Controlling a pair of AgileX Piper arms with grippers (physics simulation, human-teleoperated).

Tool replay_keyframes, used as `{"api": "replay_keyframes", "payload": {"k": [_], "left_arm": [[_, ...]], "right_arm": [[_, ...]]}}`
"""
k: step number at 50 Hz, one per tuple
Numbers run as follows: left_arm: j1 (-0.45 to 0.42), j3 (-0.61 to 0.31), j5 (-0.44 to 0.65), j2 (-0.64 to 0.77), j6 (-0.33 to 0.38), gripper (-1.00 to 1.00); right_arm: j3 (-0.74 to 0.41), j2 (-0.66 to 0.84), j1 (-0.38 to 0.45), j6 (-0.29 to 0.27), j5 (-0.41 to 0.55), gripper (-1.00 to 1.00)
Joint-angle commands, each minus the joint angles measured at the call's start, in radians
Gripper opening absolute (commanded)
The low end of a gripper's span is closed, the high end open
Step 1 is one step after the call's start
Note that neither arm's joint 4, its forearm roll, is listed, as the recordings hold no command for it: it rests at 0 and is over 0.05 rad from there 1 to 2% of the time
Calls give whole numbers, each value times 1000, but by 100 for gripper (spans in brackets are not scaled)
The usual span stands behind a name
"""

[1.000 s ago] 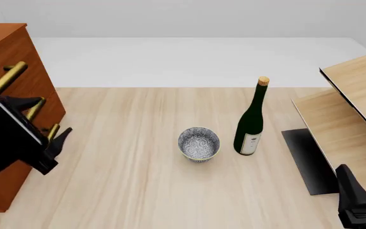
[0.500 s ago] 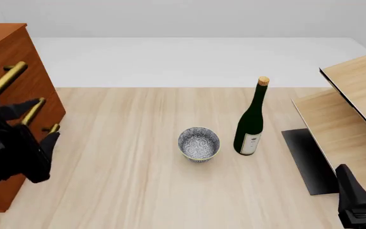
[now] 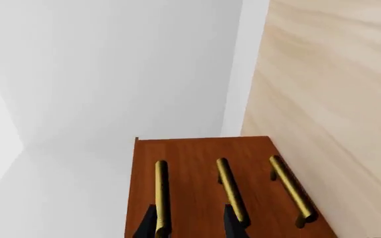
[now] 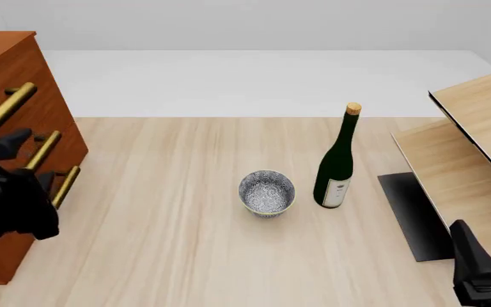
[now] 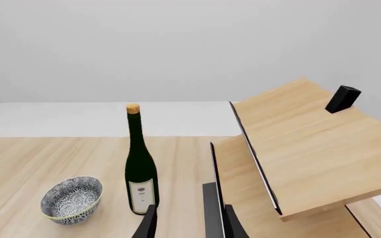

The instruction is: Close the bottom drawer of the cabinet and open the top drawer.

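The reddish-brown wooden three-drawer cabinet [image 4: 11, 115] stands at the left edge of the light-wood table [image 4: 169, 211] and serves as the landmark. In the left wrist view all three drawer fronts lie flush with one another. The bottom drawer [image 3: 277, 198], lowest of the three with its brass bar handle, is nearest the tabletop and appears pushed in. The top drawer [image 3: 147, 193], uppermost with its brass bar handle, also sits flush, not pulled out.

The black left gripper [image 4: 2, 169] is directly in front of the cabinet face. Its two fingers [image 3: 145, 225] are parted, one at the top drawer's handle and the other beside the middle handle; whether they touch a bar cannot be determined, and nothing is clamped.

Well to the right of the cabinet stands a blue-and-white patterned ceramic bowl [image 4: 267, 192], upright, and just beyond it a dark green glass wine bottle with cork [image 4: 337, 160], upright, close to the bowl but apart. Farthest from the cabinet are pale light-wood panels [image 4: 475, 141]. The black right gripper [image 5: 189, 223] hovers near these panels, fingers slightly apart, holding nothing
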Motion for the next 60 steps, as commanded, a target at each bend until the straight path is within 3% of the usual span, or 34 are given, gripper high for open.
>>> {"api": "replay_keyframes", "payload": {"k": [1,17,38,60], "left_arm": [[53,-8,-76,61,39,100],[127,-57,-124,115,50,100],[176,-126,-83,135,-2,100],[214,-161,-145,240,3,100]], "right_arm": [[1,4,0,-4,-5,100],[1,-1,2,-8,-2,100],[1,-15,6,-18,7,100],[2,-12,9,-33,0,100]]}}
